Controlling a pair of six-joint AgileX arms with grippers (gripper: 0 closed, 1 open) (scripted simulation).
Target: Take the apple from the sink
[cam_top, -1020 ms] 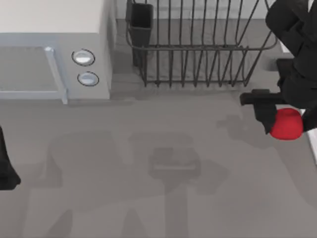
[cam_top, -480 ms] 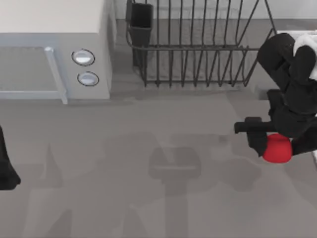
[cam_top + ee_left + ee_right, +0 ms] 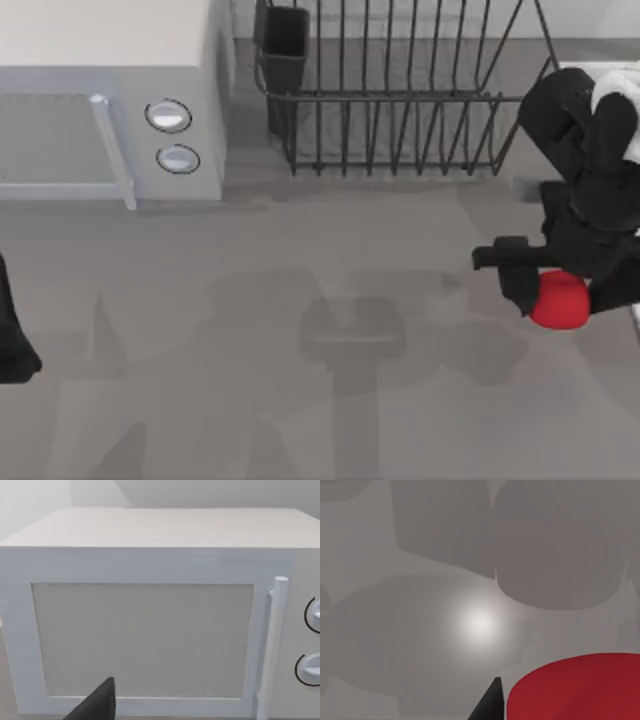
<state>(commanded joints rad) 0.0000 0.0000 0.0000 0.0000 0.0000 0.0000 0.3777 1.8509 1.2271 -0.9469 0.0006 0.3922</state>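
Flat grey countertop (image 3: 300,400), slightly glossy, with soft blurry shadows all over it. Along the back on the left sits one boxy white microwave (image 3: 110,90) with a pale bar handle (image 3: 112,150) and two round knobs (image 3: 168,116). Next to it is one dark wire rack (image 3: 400,100), thin metal rods, with a small black cup (image 3: 285,40) clipped in its left corner.

One apple (image 3: 558,300), and it's really just a smooth bright red ball, so it has no long axis or pointing direction to speak of. It's at the right side of the table, held up above the counter in the right gripper (image 3: 555,295), whose black fingers are clamped on either side of it. In the right wrist view the apple (image 3: 580,690) bulges in as a big red curve beside one black fingertip (image 3: 490,705), with plain grey counter behind.

A thin pale strip at the far right edge looks like the sink rim (image 3: 634,320); the apple is just left of it, outside it.

Left arm is parked at the left edge of the table. Its wrist view faces the microwave door (image 3: 140,640), with one dark fingertip (image 3: 97,705) poking in. Can't tell if that gripper's apart or together.
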